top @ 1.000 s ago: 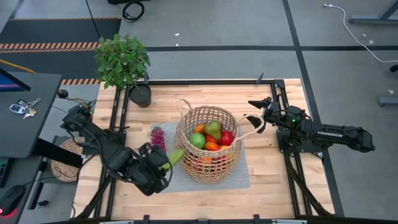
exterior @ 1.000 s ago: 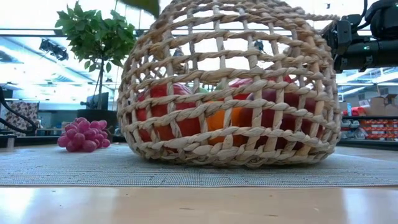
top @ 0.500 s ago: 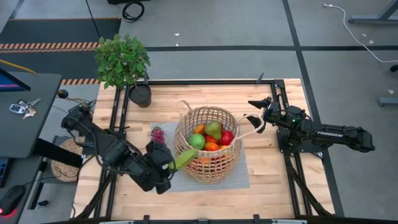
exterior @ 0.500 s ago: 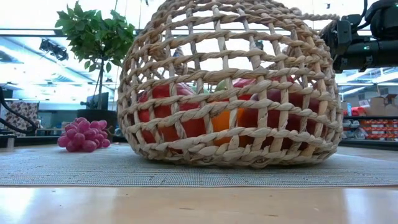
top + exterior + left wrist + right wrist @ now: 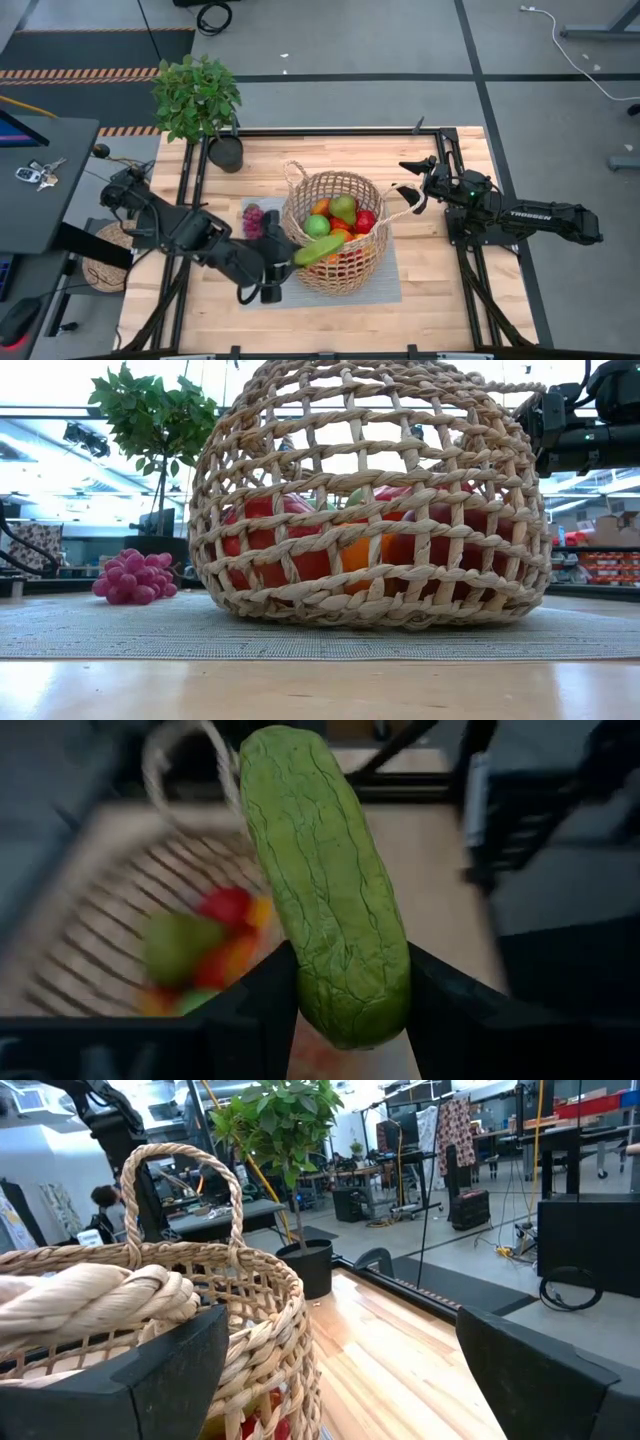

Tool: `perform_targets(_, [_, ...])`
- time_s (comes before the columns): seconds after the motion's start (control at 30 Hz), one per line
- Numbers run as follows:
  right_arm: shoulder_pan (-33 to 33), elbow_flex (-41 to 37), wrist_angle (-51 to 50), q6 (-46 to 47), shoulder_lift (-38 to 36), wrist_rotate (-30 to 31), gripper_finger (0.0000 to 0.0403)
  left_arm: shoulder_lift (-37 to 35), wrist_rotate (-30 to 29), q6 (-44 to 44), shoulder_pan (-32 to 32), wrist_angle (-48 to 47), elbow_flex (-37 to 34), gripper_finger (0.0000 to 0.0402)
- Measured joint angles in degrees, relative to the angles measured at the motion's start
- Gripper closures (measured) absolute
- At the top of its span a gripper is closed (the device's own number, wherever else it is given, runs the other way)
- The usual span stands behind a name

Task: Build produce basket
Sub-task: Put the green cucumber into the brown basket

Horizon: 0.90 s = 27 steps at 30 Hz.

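Note:
The wicker basket (image 5: 335, 232) stands on a grey mat (image 5: 388, 285) and holds apples, a pear and oranges. My left gripper (image 5: 287, 258) is shut on a green cucumber (image 5: 320, 249), which hangs over the basket's near left rim. Purple grapes (image 5: 253, 220) lie on the mat to the left of the basket. My right gripper (image 5: 408, 186) stands open at the basket's right side. The basket's right loop handle (image 5: 95, 1302) lies beside one of its fingers. My left gripper pinches the cucumber between its two fingers by the sides of its near end (image 5: 352, 1005). The fingers slant down from the table's left, and the cucumber sticks out ahead of them along their line. It is lifted clear above the basket's rim. My right gripper: whether a finger (image 5: 170, 1365) touches the loop handle, I cannot tell.
A leafy potted plant (image 5: 197, 95) in a black pot (image 5: 226, 152) stands at the table's far left corner. Black frame rails (image 5: 190, 190) run along the table's left and right sides. Bare wood (image 5: 430, 300) shows near and right of the mat.
My left gripper has risen and gone toward the table's right edge, rolling as it went. It has carried the cucumber from beside the basket's left wall to above its near left rim. In the low view the basket shifted a little, then stayed still.

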Motion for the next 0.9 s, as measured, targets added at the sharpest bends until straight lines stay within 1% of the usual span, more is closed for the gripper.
perform_targets(0.13, [0.00, 0.00, 0.00, 0.00, 0.00, 0.00, 0.0009, 0.44, -4.22, 20.01, 2.14, 0.32, 0.00, 0.0246])
perform_targets(0.23, [0.00, 0.00, 0.00, 0.00, 0.00, 0.00, 0.0009, 0.63, -5.97, 32.35, 3.69, 0.14, -0.04, 0.0246])
perform_targets(0.5, [0.00, 0.00, -0.01, 0.00, 0.00, 0.00, 0.0009, 0.57, -6.42, 57.30, 6.99, -0.54, -0.04, 0.0245])
perform_targets(0.6, [0.00, 0.00, 0.00, 0.00, 0.00, 0.01, 0.0009, 0.57, -8.54, 65.47, 7.47, -0.60, -0.04, 0.0244])
perform_targets(0.73, [0.00, 0.00, 0.00, 0.00, 0.00, -0.01, 0.0009, 0.57, -11.55, 73.22, 8.15, -0.64, -0.04, 0.0244])
perform_targets(0.83, [0.00, 0.00, 0.00, 0.00, 0.00, 0.01, 0.0009, 0.57, -12.00, 72.50, 8.97, -0.63, -0.04, 0.0244])
perform_targets(0.9, [0.00, 0.00, 0.00, 0.00, 0.00, 0.01, 0.0009, 0.57, -11.99, 68.06, 9.60, -0.58, -0.04, 0.0244])
